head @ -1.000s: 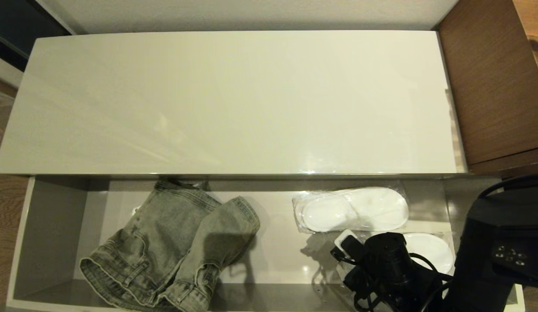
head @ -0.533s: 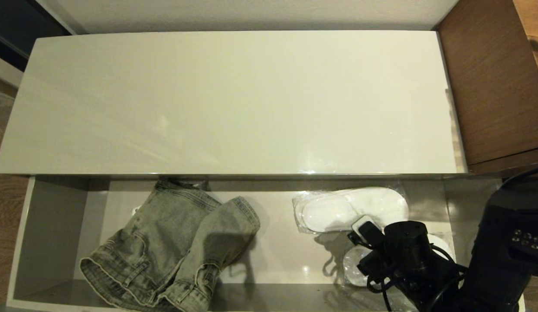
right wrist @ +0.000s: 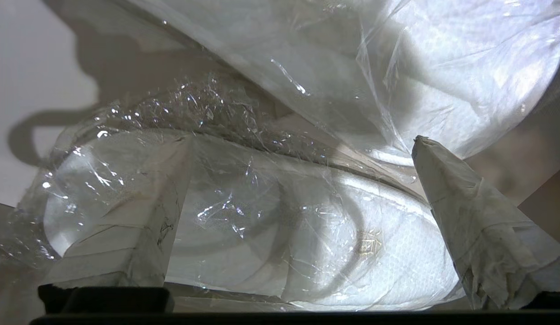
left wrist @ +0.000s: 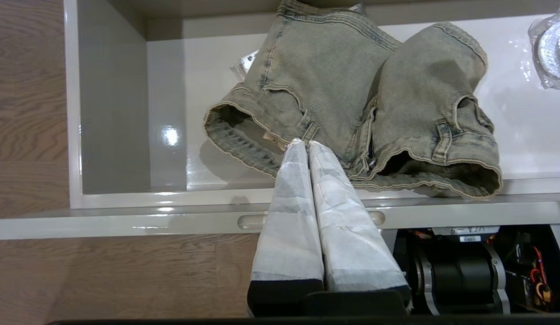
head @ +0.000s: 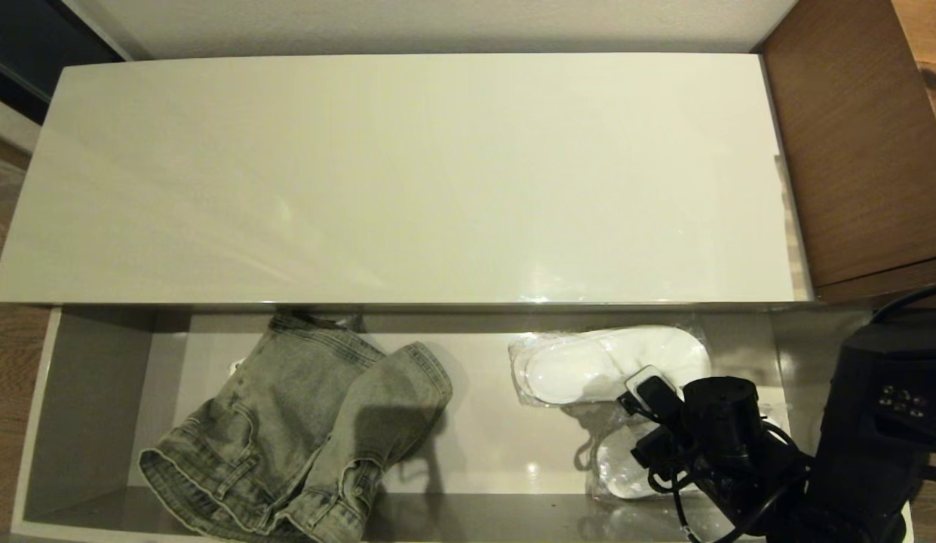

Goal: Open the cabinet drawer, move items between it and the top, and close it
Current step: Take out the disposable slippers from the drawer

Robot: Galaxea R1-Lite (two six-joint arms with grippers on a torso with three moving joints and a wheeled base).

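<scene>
Lying near the front right corner of the open cabinet drawer (head: 90, 392), the nearer wrapped slipper (head: 618, 467) is the thing in hand: the right gripper (right wrist: 302, 212) is down over it with its fingers (right wrist: 465, 212) spread wide, one on each side of the crinkled clear plastic, neither yet pressing in. That straddle suits a flat, slack package, since the fingers need to come in from both edges to gather film and slipper together; I judge the closing pinch to be the next move, and the loose wrap could slide or bunch instead of giving a firm hold. A second wrapped slipper (head: 611, 363) lies just behind it, toward the back of the drawer, close enough that its plastic overlaps the first in the right wrist view, so a careless close might catch both. Farther left in the same drawer, well apart from the slippers, sits the folded grey-green denim garment (head: 302, 430), untouched. Above the drawer, the glossy cream top (head: 407, 181) carries nothing, which suggests the move of items from drawer to top has not begun. The left gripper (left wrist: 307, 149) hangs outside the drawer front, over the denim's edge in its own view, fingers pressed together and holding nothing, parked out of the way. A brown wooden desk (head: 852, 151) stands to the right.
</scene>
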